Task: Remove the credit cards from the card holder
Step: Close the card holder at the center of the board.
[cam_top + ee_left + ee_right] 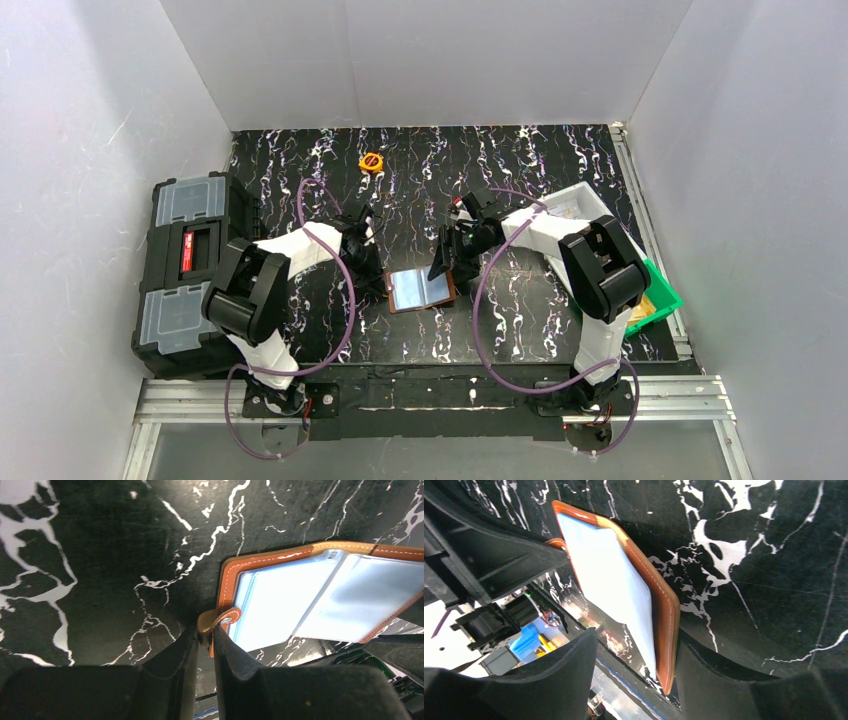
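The brown leather card holder (420,289) lies open on the black marbled table, its pale blue-grey clear pockets (320,600) glaring. No credit cards can be made out in the pockets. My left gripper (205,632) is at the holder's left edge, shut on its small leather closing tab (220,619). My right gripper (636,642) is open around the holder's right leaf (664,615), which stands tilted up on edge. That leaf rests against the right finger (724,680), while the left finger (549,680) stands well apart from it.
A black toolbox with grey lids (190,270) fills the table's left edge. A green bin (655,297) and a white tray (583,203) sit at the right behind the right arm. A small round orange object (371,161) lies at the back.
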### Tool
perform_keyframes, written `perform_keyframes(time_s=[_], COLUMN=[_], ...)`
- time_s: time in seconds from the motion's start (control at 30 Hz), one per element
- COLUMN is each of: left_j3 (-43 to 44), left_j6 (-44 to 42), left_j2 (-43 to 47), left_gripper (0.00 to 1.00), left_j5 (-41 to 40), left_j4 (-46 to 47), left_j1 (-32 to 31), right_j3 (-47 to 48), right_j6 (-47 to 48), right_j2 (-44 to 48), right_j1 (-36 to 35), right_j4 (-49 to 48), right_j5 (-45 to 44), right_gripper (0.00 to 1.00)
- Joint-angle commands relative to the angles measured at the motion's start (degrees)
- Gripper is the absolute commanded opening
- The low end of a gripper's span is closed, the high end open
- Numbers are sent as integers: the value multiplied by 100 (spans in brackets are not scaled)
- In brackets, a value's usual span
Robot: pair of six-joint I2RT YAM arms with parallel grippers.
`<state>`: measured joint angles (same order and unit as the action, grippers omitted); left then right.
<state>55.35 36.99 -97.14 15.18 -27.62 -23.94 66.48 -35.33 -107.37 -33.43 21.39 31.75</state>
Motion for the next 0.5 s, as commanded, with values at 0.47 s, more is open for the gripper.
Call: perform_keyframes(time_s=[0.47], left_j3=[305], left_j6=[23], left_j2=[-574], left_gripper=[8], left_j5=[-56], left_j4=[149], left_j1=[-400], right_j3=[251], right_j6=[-1059], right_j2=[195], right_j1=[-426], right_j4=[-658], right_j5=[692], right_gripper=[66])
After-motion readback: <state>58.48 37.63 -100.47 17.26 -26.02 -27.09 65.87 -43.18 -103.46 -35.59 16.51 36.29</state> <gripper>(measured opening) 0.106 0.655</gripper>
